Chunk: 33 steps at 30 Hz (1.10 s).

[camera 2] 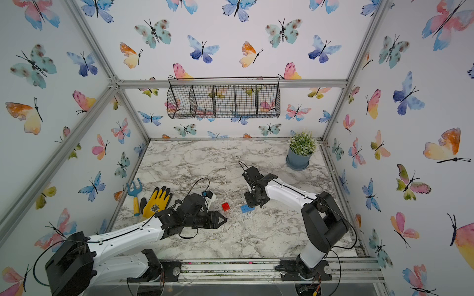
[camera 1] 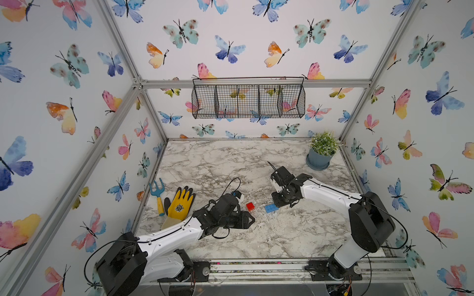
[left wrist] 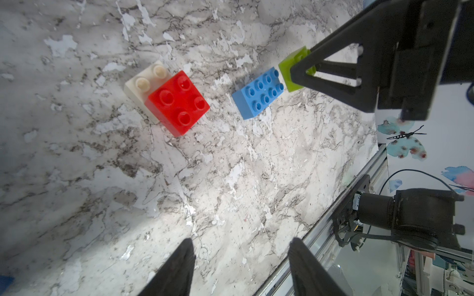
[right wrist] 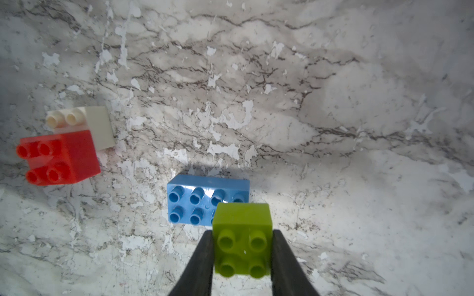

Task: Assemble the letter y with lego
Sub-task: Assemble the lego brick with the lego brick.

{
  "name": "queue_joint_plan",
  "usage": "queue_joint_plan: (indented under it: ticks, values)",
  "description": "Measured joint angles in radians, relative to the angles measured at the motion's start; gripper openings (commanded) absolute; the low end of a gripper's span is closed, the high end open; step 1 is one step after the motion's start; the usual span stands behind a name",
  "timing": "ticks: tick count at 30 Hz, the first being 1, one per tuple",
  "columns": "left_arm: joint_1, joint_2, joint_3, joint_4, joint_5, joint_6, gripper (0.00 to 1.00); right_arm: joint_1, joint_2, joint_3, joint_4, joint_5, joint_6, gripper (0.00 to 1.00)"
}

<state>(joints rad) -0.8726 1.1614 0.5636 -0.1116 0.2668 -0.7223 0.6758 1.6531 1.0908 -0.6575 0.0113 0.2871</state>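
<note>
A: In both top views, what sits on the marble surface?

B: A red brick and a long blue brick lie between the arms; a yellow glove and toy garden fork rest apart, near the left wall.

A: And the left wrist view?

B: The left end effector hangs released, jaws apart over bare marble. The red brick is stacked partly over a cream brick.

A: The right wrist view?

B: The right end effector is clenched on the lime green brick, just beside the long blue brick's end.
</note>
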Motion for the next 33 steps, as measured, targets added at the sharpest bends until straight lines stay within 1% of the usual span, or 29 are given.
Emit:
queue_joint_plan:
  ticks: [26,33]
  values:
    - [-0.003,0.013,0.000,-0.004,-0.003,0.000,0.59,-0.014,0.035,-0.021,0.044,-0.013,0.000,0.28]
    - [-0.006,0.013,0.000,-0.004,-0.003,0.000,0.59,-0.014,0.037,-0.022,0.044,-0.011,0.028,0.27]
